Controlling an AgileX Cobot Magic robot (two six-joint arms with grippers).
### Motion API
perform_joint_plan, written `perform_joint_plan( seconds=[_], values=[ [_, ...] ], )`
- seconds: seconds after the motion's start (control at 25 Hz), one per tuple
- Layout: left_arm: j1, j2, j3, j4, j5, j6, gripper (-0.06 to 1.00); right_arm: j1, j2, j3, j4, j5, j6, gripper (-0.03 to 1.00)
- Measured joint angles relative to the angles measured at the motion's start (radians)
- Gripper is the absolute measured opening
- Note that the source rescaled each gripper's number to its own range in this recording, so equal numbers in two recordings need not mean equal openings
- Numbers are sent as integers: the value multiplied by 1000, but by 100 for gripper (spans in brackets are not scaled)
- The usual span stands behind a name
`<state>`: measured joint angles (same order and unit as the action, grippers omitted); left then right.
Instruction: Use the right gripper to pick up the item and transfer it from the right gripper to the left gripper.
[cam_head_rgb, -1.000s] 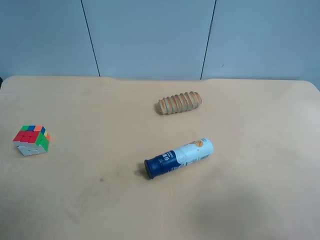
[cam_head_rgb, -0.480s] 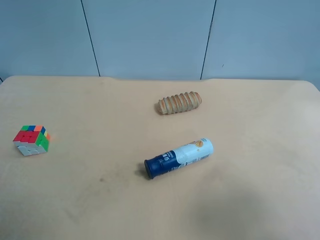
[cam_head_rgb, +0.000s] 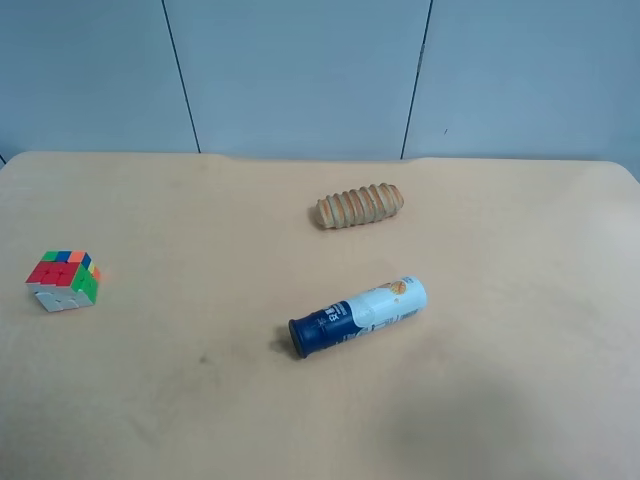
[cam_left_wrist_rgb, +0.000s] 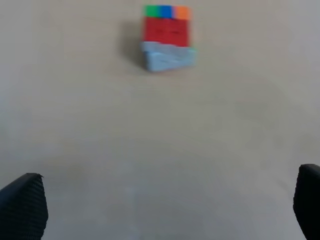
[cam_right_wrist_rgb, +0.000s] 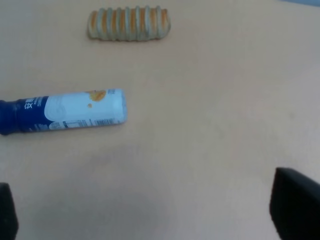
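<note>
The item (cam_head_rgb: 63, 280) sits ahead of the spread, empty left gripper (cam_left_wrist_rgb: 160, 210); the right gripper (cam_right_wrist_rgb: 150, 210) (also spread, empty) sees only other objects.

Bkgd: pale blue-grey wall (cam_head_rgb: 300, 70) across the top of the exterior high view, made of flat panels w/ thin dark vertical seams (cam_head_rgb: 180, 75) btwn them, seams slightly slanted. Below it a light tan table (cam_head_rgb: 480, 400) fills the rest of the view; far edge runs along the wall base, corners rounded at both sides. Tabletop matte, faintly mottled, a small dark speck (cam_head_rgb: 203, 359) toward the near side. Light soft & even, no hard highlights; a broad dim shadow patch on the near part of the tabletop. Wrist views show the same tan surface. No floor, window or other furniture in view
</note>
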<state>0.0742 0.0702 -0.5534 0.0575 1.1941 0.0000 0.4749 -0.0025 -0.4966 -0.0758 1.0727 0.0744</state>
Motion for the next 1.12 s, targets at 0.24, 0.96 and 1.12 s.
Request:
perform_joint_plan(
  seconds=[0.24, 0.96, 1.12],
  values=[
    [-8, -72, 2, 12, -1, 0, 100, 0, 0, 0, 0, 0, 0, 100],
    [-66, -76, 47, 15, -127, -36, 100, 0, 0, 0, 0, 0, 0, 100],
    [-66, -76, 47, 15, -135, -36, 100, -10, 0, 0, 0, 0, 0, 100]
  ],
)
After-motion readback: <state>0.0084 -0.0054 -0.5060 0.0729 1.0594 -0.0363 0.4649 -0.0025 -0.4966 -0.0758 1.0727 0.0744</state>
